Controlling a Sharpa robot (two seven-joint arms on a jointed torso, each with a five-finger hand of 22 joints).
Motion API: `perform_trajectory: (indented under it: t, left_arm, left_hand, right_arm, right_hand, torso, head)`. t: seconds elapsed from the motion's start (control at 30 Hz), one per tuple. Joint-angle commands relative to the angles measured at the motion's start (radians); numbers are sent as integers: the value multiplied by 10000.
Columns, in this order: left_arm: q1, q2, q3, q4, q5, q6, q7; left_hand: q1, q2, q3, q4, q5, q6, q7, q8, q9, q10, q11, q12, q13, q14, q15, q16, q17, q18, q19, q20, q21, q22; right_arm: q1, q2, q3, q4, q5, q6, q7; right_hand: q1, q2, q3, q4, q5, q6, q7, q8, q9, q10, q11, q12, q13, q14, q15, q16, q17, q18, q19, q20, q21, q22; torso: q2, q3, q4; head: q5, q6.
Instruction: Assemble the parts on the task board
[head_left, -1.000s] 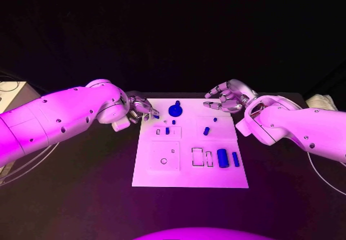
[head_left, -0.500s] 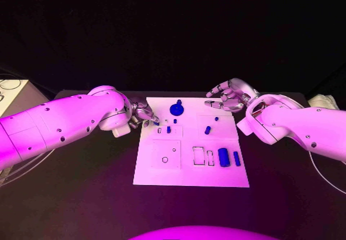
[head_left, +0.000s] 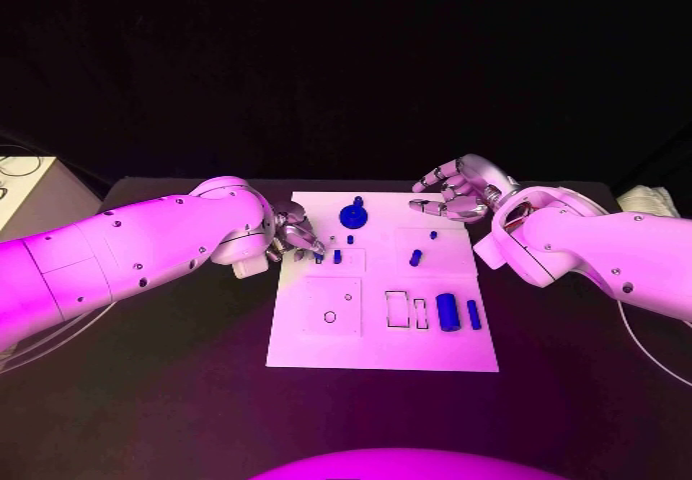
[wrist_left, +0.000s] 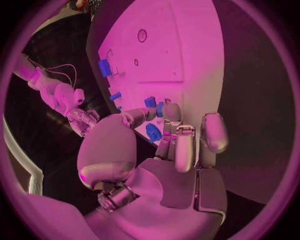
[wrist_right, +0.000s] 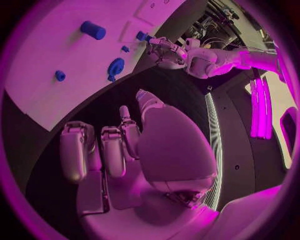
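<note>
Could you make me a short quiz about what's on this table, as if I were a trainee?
1. True or false: the left robot hand is at the white board's edge, beside small blue pieces.
2. Which is nearest the robot's body? A) the round blue knob B) the big blue cylinder C) the right robot hand
3. Fill in: the right robot hand holds ____.

Key: 1 true. 2 B. 3 nothing; it hangs past the board's far right corner with its fingers apart.
</note>
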Motion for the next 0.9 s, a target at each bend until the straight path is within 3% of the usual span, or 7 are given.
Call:
perform_trajectory:
  t: [0.03,0.33,0.9]
  left_arm:
    - [-7,42,-5,-44,-276,422,-15]
    - [-29,109,-44,-164,-519,520,-11]
    - [-127,177,-59,-262,-769,139,-38]
  left_hand:
    - [12,76,2291,-2373,38,43,-7,40,-17,61,-2,34,-7,890,-64,37,2248,-44,-16,-44,43,-4]
    - [-1,81,2294,-2396,65,47,-9,41,-22,69,-5,42,-1,897,-66,45,2266,-47,-6,-45,50,9]
    - [-24,92,2292,-2423,105,58,-13,46,-31,91,-9,61,15,896,-70,44,2264,-48,-2,-48,55,16]
  right_arm:
    - [-6,3,1,9,-23,116,48]
    - [-6,-4,1,17,-23,127,47]
    - [-7,-7,1,19,-23,129,56]
  right_hand:
    - [-65,-25,78,6,47,21,8,18,-14,-67,-11,-20,782,916,10,-53,2081,71,333,22,-41,1693]
    - [-67,-35,94,8,86,18,9,18,-19,-72,-11,-26,776,914,9,-57,2073,71,334,20,-44,1693]
    - [-67,-35,94,8,86,18,9,18,-19,-72,-11,-26,776,914,9,-57,2073,71,334,20,-44,1693]
  torso:
    - [-1,10,6]
    - [-9,6,-2]
    - [3,-5,7]
  head:
    - [-11,-22]
    - [-16,-77]
    - [-59,-144]
